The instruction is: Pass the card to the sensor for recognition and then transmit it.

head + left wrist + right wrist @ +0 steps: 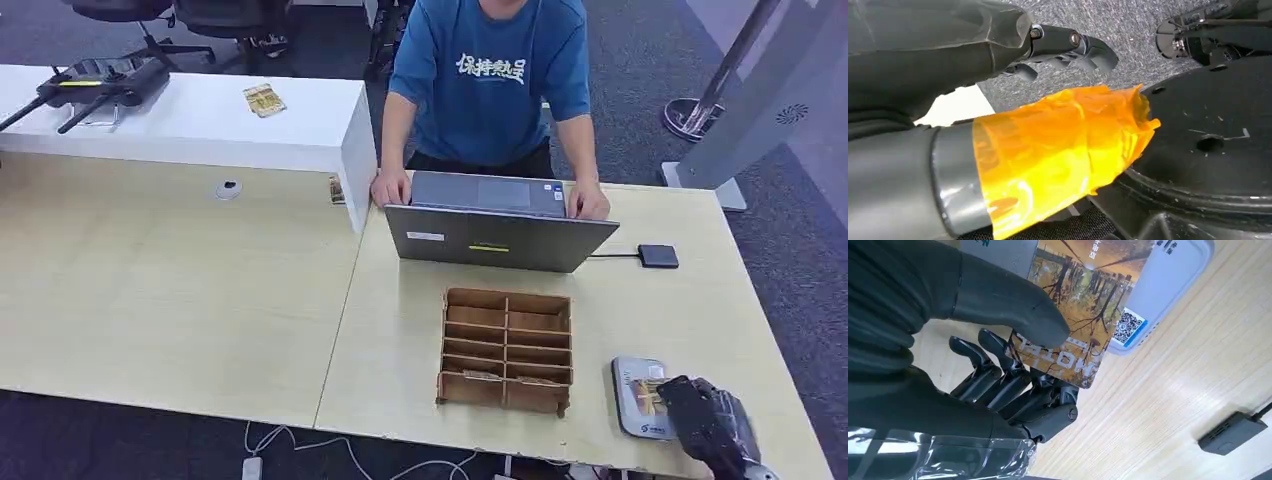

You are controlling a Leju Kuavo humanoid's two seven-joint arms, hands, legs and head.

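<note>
Your right hand point(998, 365) pinches the card point(1083, 305) by one end between thumb and fingers point(1013, 385) over the sensor point(634, 398); a loose pinch could let it slip onto the table point(400, 300).

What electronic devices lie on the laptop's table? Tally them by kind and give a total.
Laptop: 1
Grey card sensor: 1
Small black box on a cable: 1
Total: 3
</note>
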